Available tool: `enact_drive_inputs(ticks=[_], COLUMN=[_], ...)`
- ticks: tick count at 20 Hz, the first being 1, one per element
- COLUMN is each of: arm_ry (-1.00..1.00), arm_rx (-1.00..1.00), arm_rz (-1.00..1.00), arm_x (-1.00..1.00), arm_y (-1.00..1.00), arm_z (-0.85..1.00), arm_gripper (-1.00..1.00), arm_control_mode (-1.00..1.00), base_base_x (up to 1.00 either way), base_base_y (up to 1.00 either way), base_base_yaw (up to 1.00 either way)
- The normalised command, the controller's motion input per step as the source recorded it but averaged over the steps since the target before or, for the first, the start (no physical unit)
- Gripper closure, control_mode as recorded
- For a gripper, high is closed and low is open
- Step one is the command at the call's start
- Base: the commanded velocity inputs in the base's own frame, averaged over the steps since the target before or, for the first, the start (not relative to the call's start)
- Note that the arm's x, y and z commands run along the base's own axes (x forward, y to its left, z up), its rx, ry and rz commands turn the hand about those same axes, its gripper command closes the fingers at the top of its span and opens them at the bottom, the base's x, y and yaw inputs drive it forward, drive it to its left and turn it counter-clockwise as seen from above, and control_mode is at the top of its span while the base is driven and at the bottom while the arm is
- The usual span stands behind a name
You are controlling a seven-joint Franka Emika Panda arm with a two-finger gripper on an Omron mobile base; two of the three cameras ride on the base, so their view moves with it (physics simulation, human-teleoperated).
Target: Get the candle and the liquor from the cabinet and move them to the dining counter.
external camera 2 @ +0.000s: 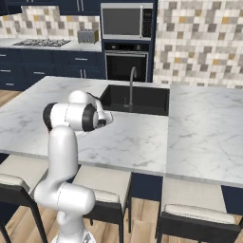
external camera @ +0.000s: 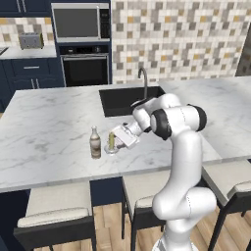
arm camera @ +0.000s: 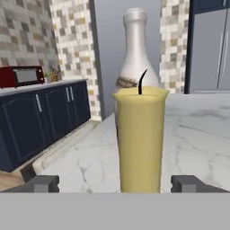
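Observation:
The pale-yellow candle (external camera: 112, 141) stands on its small white saucer on the dining counter (external camera: 49, 132), near the front edge. Just left of it stands the liquor (external camera: 95, 142), a brownish bottle with a pale neck. My gripper (external camera: 115, 139) reaches the candle from the right. In the hand view the candle (arm camera: 141, 139) rises between the two fingertips, with the gripper (arm camera: 117, 184) open around it and a gap on each side. The liquor (arm camera: 135, 54) stands right behind the candle. In the right base view my own arm hides both things on the dining counter (external camera 2: 133, 137).
A black sink (external camera: 122, 98) with a curved faucet (external camera: 144, 81) lies behind the arm. Cushioned stools (external camera: 59, 211) line the counter's near side. At the back are the oven (external camera: 86, 68), the microwave (external camera: 81, 22) and navy wall cabinet doors (external camera: 29, 6).

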Motion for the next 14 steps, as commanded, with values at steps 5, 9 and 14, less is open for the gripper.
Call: enact_drive_inputs(ticks=[5,9,14], arm_ry=[0.01,0.04,0.11], arm_rx=[0.0,0.0,0.0], arm_rz=[0.0,-0.02,-0.06], arm_x=[-0.34,-0.37,-0.19], arm_y=[-0.18,-0.1,-0.09], arm_z=[0.13,0.23,0.2], arm_gripper=[-1.0,-1.0,-1.0], arm_control_mode=[-1.0,-1.0,-1.0], base_base_x=[0.0,0.0,0.0], base_base_y=[0.0,0.0,0.0], base_base_yaw=[0.0,0.0,0.0])
